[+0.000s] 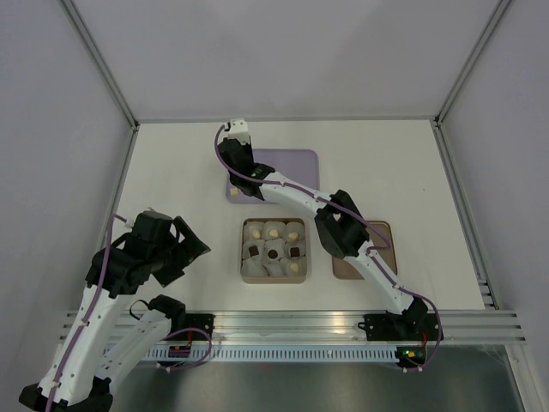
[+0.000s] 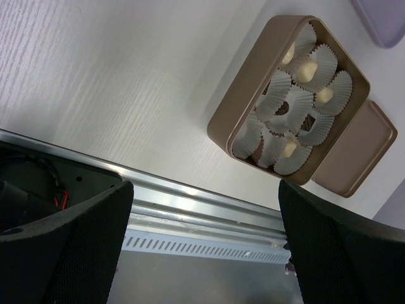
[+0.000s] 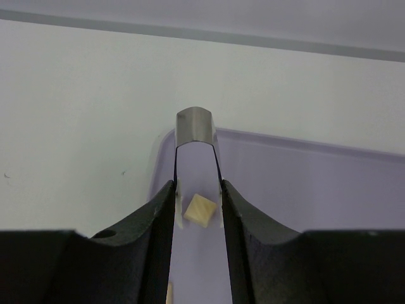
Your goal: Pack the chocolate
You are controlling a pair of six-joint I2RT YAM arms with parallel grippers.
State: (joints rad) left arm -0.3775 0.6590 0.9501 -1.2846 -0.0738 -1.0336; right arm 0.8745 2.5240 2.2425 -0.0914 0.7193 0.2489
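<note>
While the left gripper (image 2: 205, 228) hangs idle at the lower left of the overhead view, its jaws spread wide with nothing between them, the work sits further right. The right gripper (image 3: 196, 190) reaches to the purple tray (image 1: 296, 167) at upper centre, closed on a pair of metal tweezers (image 3: 195, 125); their thin blades stand either side of a pale tan cube (image 3: 199, 210) of chocolate; whether they pinch it or only flank it, I cannot tell. Just below the tray sits the brown box (image 1: 243, 253); several of its white paper cups (image 2: 272, 95) hold pieces, pale ones along the far row and dark ones in the middle. The flat lid (image 1: 383, 233) lies just beside the box on the right, partly under the right arm.

To do this pick well, I'd say the blades should meet the cube squarely on two flat faces; it lies turned a little, so a corner grip could let it twist out. Squeeze gently, lift straight, and carry it level to a cup with no piece in it.

Only the right wrist view shows the cube between the blades, and a second pale piece (image 3: 169, 292) nearer the camera. The overhead view shows most fully how tray, box and lid lie relative to one another. The left wrist view looks most closely into the cups.
</note>
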